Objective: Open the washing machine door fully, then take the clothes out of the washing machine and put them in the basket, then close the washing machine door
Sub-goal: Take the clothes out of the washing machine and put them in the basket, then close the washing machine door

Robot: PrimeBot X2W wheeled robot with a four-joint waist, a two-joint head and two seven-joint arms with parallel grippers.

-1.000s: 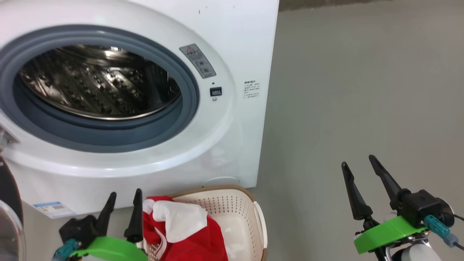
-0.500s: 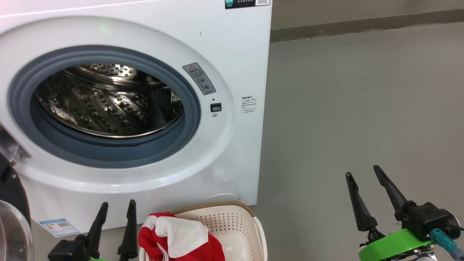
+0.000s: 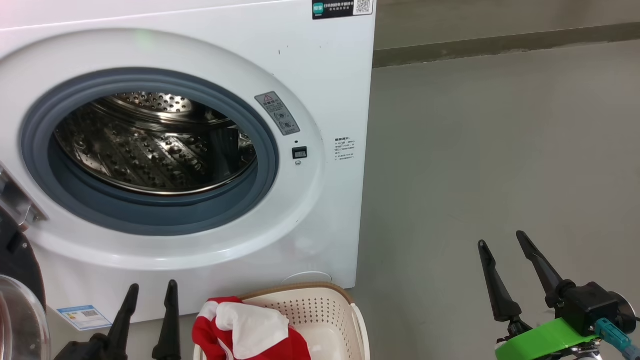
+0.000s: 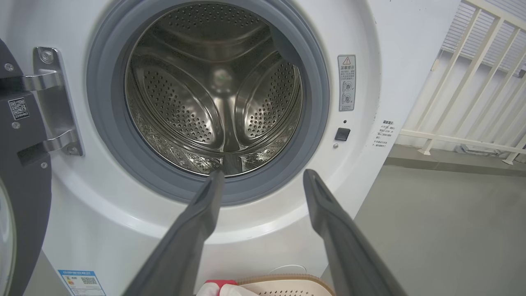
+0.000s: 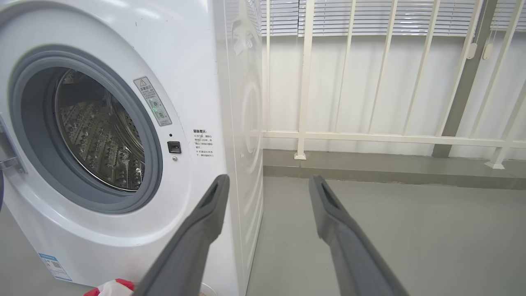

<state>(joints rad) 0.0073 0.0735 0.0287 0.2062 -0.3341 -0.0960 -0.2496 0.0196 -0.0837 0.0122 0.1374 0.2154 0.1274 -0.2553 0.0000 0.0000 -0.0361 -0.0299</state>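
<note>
Two grippers sit nearest, low in the head view, fingers pointing up. The left gripper (image 3: 153,286) hangs in front of the washer's lower panel with its jaws apart and nothing between them. The right gripper (image 3: 501,239) hovers over bare floor (image 3: 500,150), well to the right of the machine, its jaws likewise spread and holding nothing.

Between them, much nearer the left one, the basket (image 3: 322,307) stands on the floor, just in front of the washer's base. The clothes (image 3: 250,325) lie inside it, heaped on its left side, red fabric with a white panel on top; the right part of the basket shows its perforated wall.

At the far left edge the door (image 3: 17,260) stands swung open, its black rim and bulging glass just in view, hung on a metal hinge (image 4: 53,102) beside the opening. A blue label (image 3: 84,316) sits low on the front, next to the door.

Behind the basket rises the washer (image 3: 325,75), its round mouth ringed by a grey gasket (image 3: 150,220). The left wrist view looks straight in at the drum (image 3: 150,145), with perforated steel walls and ribs all round.

Farthest off, past the machine's right side, a white railing (image 5: 370,135) runs along the floor's edge.
</note>
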